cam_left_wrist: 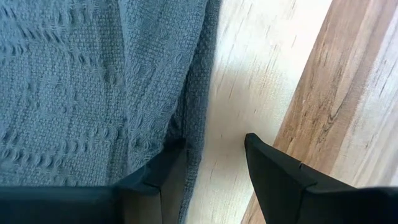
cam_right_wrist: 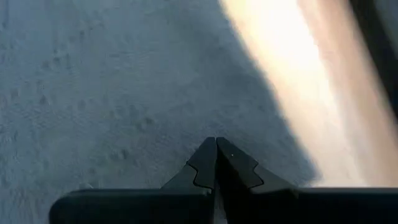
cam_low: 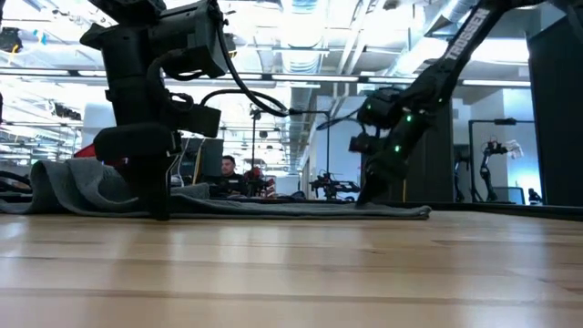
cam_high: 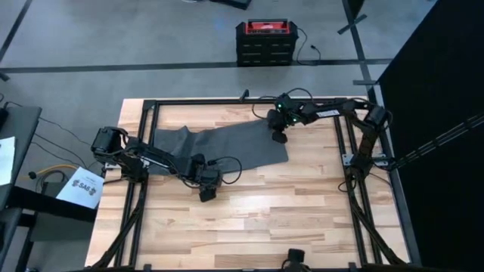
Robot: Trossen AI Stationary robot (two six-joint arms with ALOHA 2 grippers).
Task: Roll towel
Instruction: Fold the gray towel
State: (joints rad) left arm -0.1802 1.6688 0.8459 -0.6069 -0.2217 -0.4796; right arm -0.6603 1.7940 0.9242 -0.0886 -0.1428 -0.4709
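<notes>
Nearest me, the left gripper [cam_high: 207,193] stands open astride the near hem of the grey towel [cam_high: 227,145], spread across the wooden table [cam_high: 249,219]. Limp, light cloth; grab its edge. Farther off, the right gripper [cam_high: 279,137] presses down, fingers together.

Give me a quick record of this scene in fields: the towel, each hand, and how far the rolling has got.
towel: dark grey towel lying mostly flat on the wooden table, bunched at its left end
left hand: left hand open at the towel's near edge, one finger on the cloth, the other over bare wood
right hand: right hand shut, fingertips pressed together, down on the towel near its far right corner
progress: no roll formed yet
</notes>
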